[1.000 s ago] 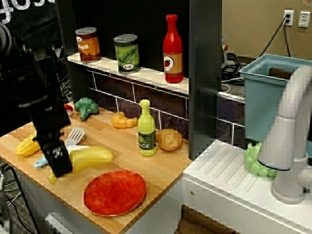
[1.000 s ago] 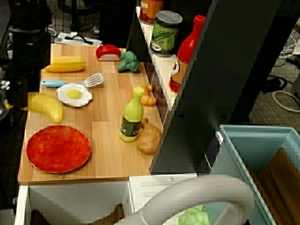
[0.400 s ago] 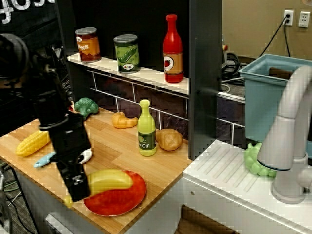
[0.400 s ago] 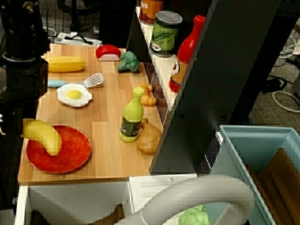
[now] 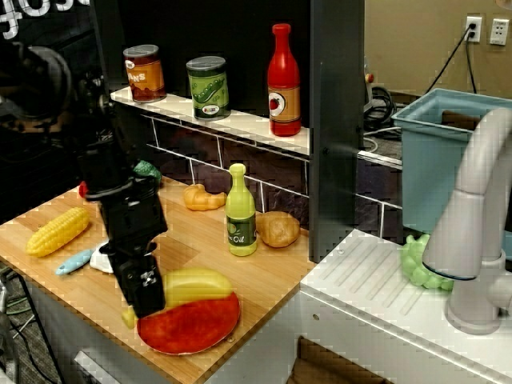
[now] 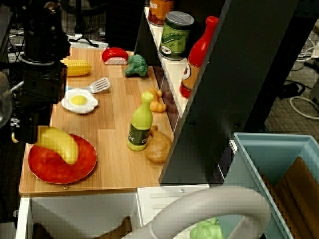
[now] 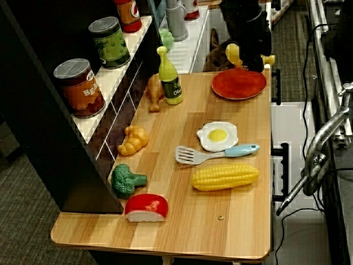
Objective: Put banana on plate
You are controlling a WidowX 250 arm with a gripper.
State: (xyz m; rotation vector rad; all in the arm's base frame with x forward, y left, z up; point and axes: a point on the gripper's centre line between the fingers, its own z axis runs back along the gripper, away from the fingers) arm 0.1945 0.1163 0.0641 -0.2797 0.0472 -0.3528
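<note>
The wooden surface (image 7: pixel 231 221) runs from the dark shelf unit to a free outer edge, and the red-orange plate (image 6: pixel 50 167) sits right in its end corner, close to both edges, with the sink counter just past it. The open room is the strip of bare wood in the middle of the surface, between the plate and the fried egg (image 7: pixel 217 136); the far-end view, upper centre of the frame, shows it best.

The black arm (image 5: pixel 120 200) stands over the outer edge, and its fingers (image 5: pixel 146 290) are clamped on the stem end of the banana (image 6: pixel 61 144). The banana's free end reaches over the plate. In the side view, lower left of the frame, it seems just above the far rim; I cannot tell whether it touches.

The overhead view, at left of the frame, shows the banana crossing the plate's upper left part, which the side view hides behind the arm. The far-end view shows only a stub of banana and a yellow tip either side of the dark gripper, at upper right of the frame.

That view alone lays out the rest in full: corn cob (image 7: pixel 225 176) near the outer edge, spatula (image 7: pixel 212 154) between corn and egg, broccoli (image 7: pixel 126 180), croissant (image 7: pixel 133 139). The green oil bottle (image 5: pixel 241 213) stands upright near the shelf wall, well clear of the plate.
</note>
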